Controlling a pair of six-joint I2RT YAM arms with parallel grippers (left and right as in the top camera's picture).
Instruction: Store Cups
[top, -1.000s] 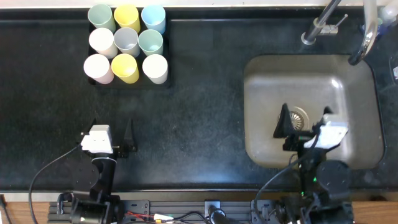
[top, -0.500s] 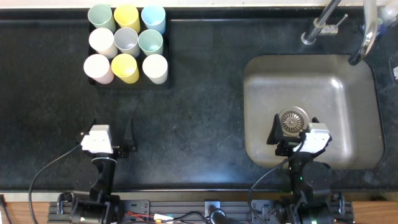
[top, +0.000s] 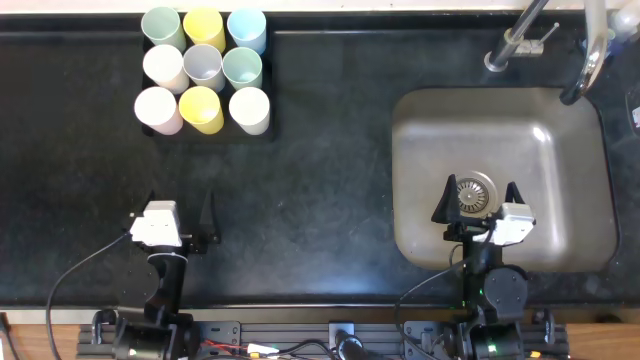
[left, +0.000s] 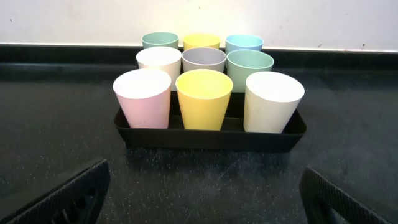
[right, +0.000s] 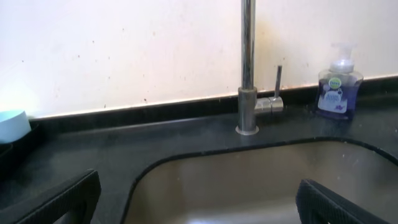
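Your nine cups (top: 204, 68) stand packed in the black tray (left: 211, 138) at upper left, near the counter's back edge. Your left gripper (top: 180, 208) is spread wide and holds nothing, with dark worktop (top: 320, 180) between it and the tray. Your right gripper (top: 480, 198) is equally wide and holds nothing, inside the sink (top: 560, 130) rim.

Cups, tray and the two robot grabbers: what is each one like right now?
cups: nine, upright, all standing in the tray
tray: full, resting on the counter
left gripper: open, holding nothing
right gripper: open, holding nothing, above the sink
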